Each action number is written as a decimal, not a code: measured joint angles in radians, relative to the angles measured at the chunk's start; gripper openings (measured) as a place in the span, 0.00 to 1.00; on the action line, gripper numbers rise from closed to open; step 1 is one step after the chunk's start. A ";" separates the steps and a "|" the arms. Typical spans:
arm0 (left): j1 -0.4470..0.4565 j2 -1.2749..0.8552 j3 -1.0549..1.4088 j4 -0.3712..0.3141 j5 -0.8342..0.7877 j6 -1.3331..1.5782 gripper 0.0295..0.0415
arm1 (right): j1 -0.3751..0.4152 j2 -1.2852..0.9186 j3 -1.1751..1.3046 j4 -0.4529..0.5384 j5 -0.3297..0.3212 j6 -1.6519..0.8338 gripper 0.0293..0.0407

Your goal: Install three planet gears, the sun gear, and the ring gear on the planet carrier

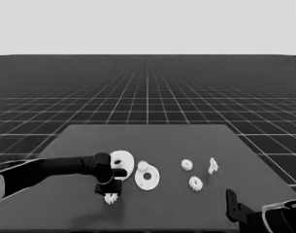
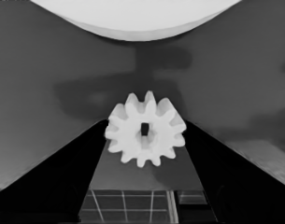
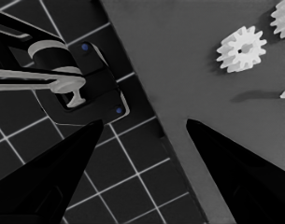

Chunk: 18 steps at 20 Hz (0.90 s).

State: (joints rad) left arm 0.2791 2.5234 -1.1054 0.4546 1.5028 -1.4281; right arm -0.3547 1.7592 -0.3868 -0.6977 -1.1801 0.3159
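Observation:
My left gripper [image 1: 110,188] reaches in from the left and is shut on a planet gear [image 1: 111,198] near the table's front. In the left wrist view both fingers press the flanks of this gear [image 2: 144,129]. Just beyond it lies the larger round part [image 1: 123,162], partly hidden by the arm; a round part's white rim [image 2: 132,21] fills the far side of that view. To its right lies the smaller round part [image 1: 148,177], with a gear [image 1: 142,166] touching its far edge. My right gripper [image 1: 231,204] waits open at the lower right corner.
Two more gears [image 1: 187,165] [image 1: 195,183] lie right of centre, with the thin white piece [image 1: 213,166] beyond them. The right wrist view shows the nearer gear [image 3: 241,48], the table's edge and dark machinery [image 3: 86,88] over the floor grid.

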 joint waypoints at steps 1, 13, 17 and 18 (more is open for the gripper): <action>0.000 0.000 0.000 0.000 0.000 0.000 0.14 | 0.000 0.000 0.000 0.000 0.000 0.000 0.81; -0.223 -0.034 0.136 -0.218 0.057 -0.087 0.14 | 0.000 0.000 0.000 0.000 0.000 0.000 0.81; -0.240 -0.034 0.139 -0.235 0.057 -0.089 0.14 | 0.000 0.000 0.000 0.000 0.000 0.000 0.81; -0.240 -0.034 0.139 -0.236 0.057 -0.089 0.14 | 0.000 0.000 0.000 0.000 0.000 0.000 0.81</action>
State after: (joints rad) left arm 0.0387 2.4890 -0.9662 0.2185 1.5600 -1.5172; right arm -0.3547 1.7592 -0.3868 -0.6977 -1.1801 0.3159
